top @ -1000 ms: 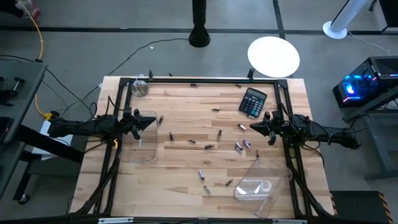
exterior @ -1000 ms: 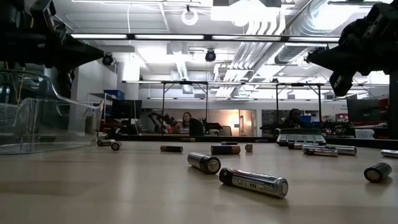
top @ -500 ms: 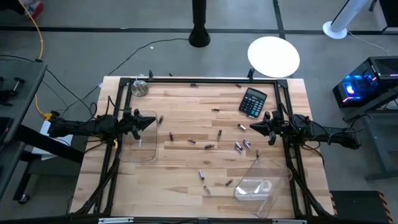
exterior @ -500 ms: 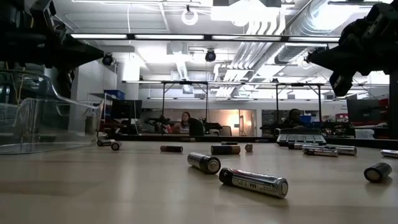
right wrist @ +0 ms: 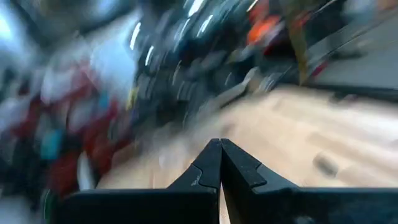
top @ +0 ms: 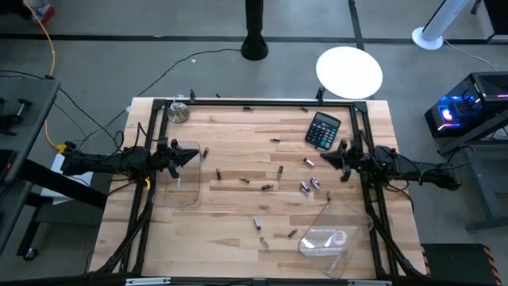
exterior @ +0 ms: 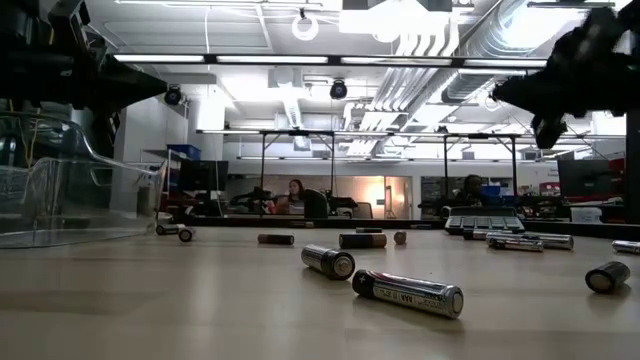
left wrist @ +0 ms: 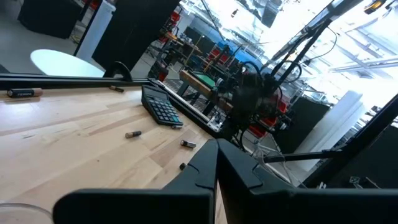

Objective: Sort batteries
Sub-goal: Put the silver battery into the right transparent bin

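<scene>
Several small batteries (top: 269, 186) lie on their sides, scattered over the wooden table's middle and right; in the low view the nearest one is a mostly silver cell (exterior: 407, 292). Others lie near the far rail (top: 248, 107). My left gripper (top: 193, 154) hovers shut above the table's left side, over the far end of a clear tray (top: 176, 189); its fingers meet in the left wrist view (left wrist: 216, 149). My right gripper (top: 324, 160) hovers shut near the right side, just near of the black calculator (top: 323, 129), above a battery (top: 309, 162). Its wrist view (right wrist: 219, 147) is blurred.
A second clear tray (top: 329, 232) lies tilted at the table's near right. A round silvery object (top: 178, 112) sits at the far left corner. A black frame rail (top: 262, 102) runs along the far edge. The near left of the table holds bare wood (top: 190, 238).
My right arm has started moving: its gripper has shifted slightly toward the far edge and shows blurred in the low and right wrist views. The left arm and the batteries have kept still.
</scene>
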Robot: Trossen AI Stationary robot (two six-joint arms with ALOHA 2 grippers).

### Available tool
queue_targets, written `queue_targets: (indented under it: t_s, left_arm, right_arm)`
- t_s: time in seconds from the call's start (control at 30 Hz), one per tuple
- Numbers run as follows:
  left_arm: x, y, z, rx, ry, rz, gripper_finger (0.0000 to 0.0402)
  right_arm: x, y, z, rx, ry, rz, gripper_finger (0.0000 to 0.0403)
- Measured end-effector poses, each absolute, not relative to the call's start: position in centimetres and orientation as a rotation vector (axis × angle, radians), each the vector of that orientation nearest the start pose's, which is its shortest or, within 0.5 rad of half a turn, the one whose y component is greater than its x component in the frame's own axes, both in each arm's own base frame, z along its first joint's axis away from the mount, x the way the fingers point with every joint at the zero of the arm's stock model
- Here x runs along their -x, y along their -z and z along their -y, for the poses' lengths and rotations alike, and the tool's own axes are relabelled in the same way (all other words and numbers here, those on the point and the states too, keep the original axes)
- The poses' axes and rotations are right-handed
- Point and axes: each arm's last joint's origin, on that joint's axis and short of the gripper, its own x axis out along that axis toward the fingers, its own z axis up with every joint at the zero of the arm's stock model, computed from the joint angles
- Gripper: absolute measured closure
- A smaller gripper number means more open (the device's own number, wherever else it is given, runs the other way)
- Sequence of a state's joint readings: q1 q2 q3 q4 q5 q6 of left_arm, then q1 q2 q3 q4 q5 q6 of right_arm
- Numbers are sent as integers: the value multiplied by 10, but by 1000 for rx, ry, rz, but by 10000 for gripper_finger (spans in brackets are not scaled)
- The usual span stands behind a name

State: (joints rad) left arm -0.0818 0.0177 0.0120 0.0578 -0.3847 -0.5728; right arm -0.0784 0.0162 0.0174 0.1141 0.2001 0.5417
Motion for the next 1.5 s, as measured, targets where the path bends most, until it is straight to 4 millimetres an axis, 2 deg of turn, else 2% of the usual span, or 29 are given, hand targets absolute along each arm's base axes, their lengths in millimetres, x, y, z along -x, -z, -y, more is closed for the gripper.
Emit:
queue_targets:
  t_s: [0.13,0.2,0.27,0.37,0.43,0.47,0.6,0.7,0.87,1.0,1.1,1.2,1.5]
  left_arm:
    - [-96,-172,-3,580,-280,136,401]
    - [-96,-172,-3,580,-280,137,401]
    - [-96,-172,-3,580,-280,136,401]
    - [-97,-172,-3,580,-281,134,401]
    - [-97,-172,-3,580,-281,134,401]
    - [-97,-171,-3,580,-281,134,401]
    - [-97,-171,-3,580,-281,133,401]
    - [-97,-172,-3,580,-281,134,401]
    - [-97,-171,-3,580,-281,133,401]
    - [-97,-171,-3,580,-281,133,401]
    - [-97,-171,-3,580,-281,133,401]
    - [-97,-172,-3,580,-281,134,401]
    - [-97,-171,-3,580,-281,133,401]
  right_arm:
    - [-85,-206,21,-927,359,641,402]
    - [-78,-219,20,-931,275,781,402]
    - [-76,-233,15,-854,78,810,402]
    - [-84,-259,4,-805,-215,609,402]
    - [-98,-272,-2,-786,-253,317,402]
    - [-106,-273,-4,-763,-211,132,402]
    - [-119,-259,-5,-590,168,-549,402]
    - [-127,-251,-4,-491,350,-804,397]
    - [-159,-229,1,-451,436,-912,354]
    - [-185,-205,16,-520,526,-995,291]
    - [-203,-186,29,-581,527,-1039,242]
    - [-216,-170,41,-611,555,-1104,209]
    - [-240,-139,67,-571,623,-1247,196]
